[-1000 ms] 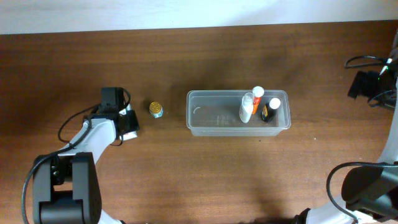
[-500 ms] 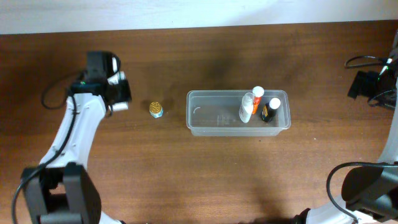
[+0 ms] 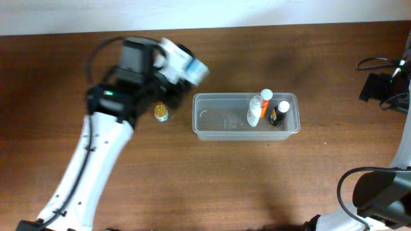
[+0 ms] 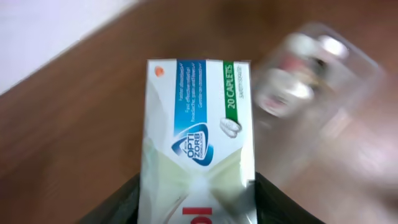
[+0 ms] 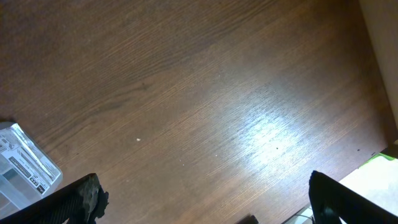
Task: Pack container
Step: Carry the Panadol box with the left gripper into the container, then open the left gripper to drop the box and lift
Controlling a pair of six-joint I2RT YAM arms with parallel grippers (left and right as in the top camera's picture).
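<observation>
- I've swung my left tool [image 3: 168, 69] from the left of the desk [image 3: 64, 51] toward the container [image 3: 212, 122].
- The box [image 3: 187, 64] it grips now hangs near the container's far-left corner.

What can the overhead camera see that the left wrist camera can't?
Only overhead: the gold-capped little bottle and the whole left arm. Only left wrist: the print on the caplet box, which reads 20 CAPLETS. Both: that box, held by the left claw, plus the clear container and the bottles standing in it, though they look blurry from the wrist.
</observation>
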